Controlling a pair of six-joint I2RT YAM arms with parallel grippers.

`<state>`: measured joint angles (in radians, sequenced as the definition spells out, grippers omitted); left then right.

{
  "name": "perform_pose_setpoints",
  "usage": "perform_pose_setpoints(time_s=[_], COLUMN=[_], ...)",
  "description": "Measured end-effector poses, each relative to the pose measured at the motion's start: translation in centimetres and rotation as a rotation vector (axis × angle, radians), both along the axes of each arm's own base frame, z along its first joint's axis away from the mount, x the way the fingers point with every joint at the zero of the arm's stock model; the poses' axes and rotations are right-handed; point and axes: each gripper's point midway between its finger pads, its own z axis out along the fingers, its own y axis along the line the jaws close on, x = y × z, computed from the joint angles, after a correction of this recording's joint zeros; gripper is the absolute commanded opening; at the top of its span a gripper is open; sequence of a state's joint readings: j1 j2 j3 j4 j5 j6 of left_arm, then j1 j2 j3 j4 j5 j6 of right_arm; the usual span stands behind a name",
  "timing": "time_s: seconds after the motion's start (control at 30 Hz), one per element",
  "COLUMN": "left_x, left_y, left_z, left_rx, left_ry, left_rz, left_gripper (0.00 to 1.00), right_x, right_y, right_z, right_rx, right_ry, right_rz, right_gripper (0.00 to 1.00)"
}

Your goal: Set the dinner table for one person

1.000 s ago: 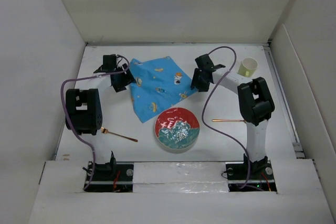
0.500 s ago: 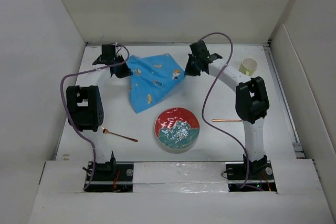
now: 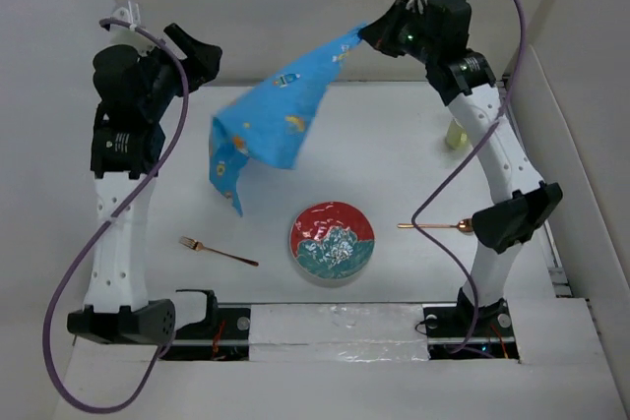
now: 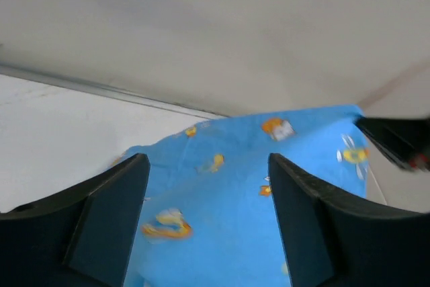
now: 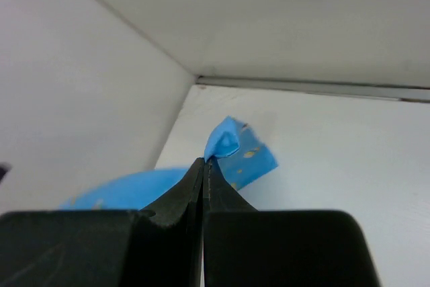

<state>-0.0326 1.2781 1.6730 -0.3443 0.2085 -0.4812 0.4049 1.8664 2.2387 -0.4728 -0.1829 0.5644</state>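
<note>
Right gripper [image 5: 203,162] pinched tight on a corner of blue cloth [image 3: 271,115], high above dinner table [image 3: 394,159]. Left gripper [image 4: 207,162] jaws wide, gripping nothing, cloth hanging beyond. Plate [image 3: 332,241], fork [image 3: 219,251] lie below.

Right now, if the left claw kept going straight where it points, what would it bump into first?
Most likely the back wall, not the blue cloth dangling from the shut right claw, though the cloth shows between the open fingers of the left claw. How far off is hard to tell.
</note>
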Motion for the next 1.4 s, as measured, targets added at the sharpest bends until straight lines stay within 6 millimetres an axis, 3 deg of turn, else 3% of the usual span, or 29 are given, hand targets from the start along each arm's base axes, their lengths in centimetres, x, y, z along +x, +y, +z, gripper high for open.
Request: perform_pose_setpoints(time_s=[0.07,0.13,0.2,0.23,0.27,0.3,0.33,0.4,0.43,0.47,0.53,0.57,0.6,0.63,0.73,0.77,0.83,0.87,0.97,1.03,1.07,1.2,1.4], left_x=[-1.4,-1.9,-1.4,-0.9,-0.4,0.3,0.9,1.0,0.5,-0.3,-1.8,-2.5,-2.9,-3.1,-3.3,-3.0,-2.3,-1.9,-1.5,-1.3,-1.2,-0.7,0.8], left_y=[-1.1,-2.3,-2.9,-2.9,-2.7,-2.5,-2.3,-1.6,-1.1,-0.6,0.6,1.1,1.7,2.4,4.4,5.1,6.0,6.2,6.6,6.9,7.6,10.5,11.0], left_z=[0.4,-0.9,-4.0,-6.1,-8.2,-10.9,-14.0,-20.3,-23.1,-25.7,-29.2,-30.4,-31.3,-32.0,-33.4,-33.8,-34.7,-35.2,-37.4,-38.9,-39.5,-42.0,-43.2], left_rx=[-0.006,-0.011,-0.006,0.005,0.016,0.03,0.045,0.085,0.106,0.128,0.171,0.188,0.193,0.203,0.181,0.171,0.154,0.147,0.138,0.124,0.114,0.094,0.105], left_ry=[-0.012,0.012,0.089,0.137,0.189,0.252,0.324,0.478,0.548,0.618,0.706,0.739,0.762,0.775,0.805,0.808,0.818,0.826,0.874,0.909,0.923,0.985,1.0], left_rz=[-0.036,-0.082,-0.102,-0.099,-0.092,-0.08,-0.07,-0.041,-0.024,-0.006,0.039,0.063,0.094,0.122,0.21,0.237,0.275,0.286,0.32,0.334,0.353,0.437,0.448], left_gripper=[0.82,0.81,0.71,0.68,0.66,0.64,0.61,0.59,0.56,0.49,0.33,0.0,0.0,0.0,0.0,0.06,0.29,0.39,0.51,0.52,0.52,0.53,0.52], right_x=[2.6,5.8,9.1,10.5,11.5,12.1,12.4,12.1,11.5,11.0,10.1,9.2,8.3,7.4,3.9,2.4,-0.6,-2.1,-6.5,-8.8,-9.7,-11.4,-12.9], right_y=[-3.4,-6.5,-9.5,-10.9,-12.1,-13.2,-14.1,-15.3,-15.7,-15.8,-15.9,-16.0,-15.9,-16.0,-15.3,-14.8,-13.9,-13.5,-12.5,-12.8,-13.2,-13.9,-13.9], right_z=[-2.6,-8.0,-14.7,-18.2,-21.8,-25.2,-28.1,-32.3,-33.4,-33.9,-33.1,-32.2,-31.0,-29.6,-25.2,-24.3,-23.6,-23.9,-27.1,-29.7,-30.9,-33.2,-34.9], right_rx=[-0.012,-0.039,-0.071,-0.088,-0.109,-0.132,-0.153,-0.205,-0.227,-0.245,-0.261,-0.268,-0.276,-0.286,-0.282,-0.282,-0.29,-0.295,-0.328,-0.347,-0.358,-0.367,-0.368], right_ry=[0.042,0.145,0.272,0.335,0.406,0.477,0.538,0.629,0.662,0.677,0.659,0.649,0.628,0.596,0.499,0.468,0.434,0.422,0.477,0.541,0.576,0.629,0.677], right_rz=[-0.066,-0.136,-0.206,-0.24,-0.272,-0.298,-0.321,-0.352,-0.362,-0.366,-0.372,-0.374,-0.376,-0.381,-0.388,-0.377,-0.356,-0.346,-0.3,-0.292,-0.292,-0.3,-0.284], right_gripper=[0.0,0.0,0.0,0.0,0.08,0.32,0.42,0.59,0.62,0.63,0.63,0.54,0.12,0.0,0.0,0.0,0.0,0.0,0.06,0.19,0.31,0.39,0.4])
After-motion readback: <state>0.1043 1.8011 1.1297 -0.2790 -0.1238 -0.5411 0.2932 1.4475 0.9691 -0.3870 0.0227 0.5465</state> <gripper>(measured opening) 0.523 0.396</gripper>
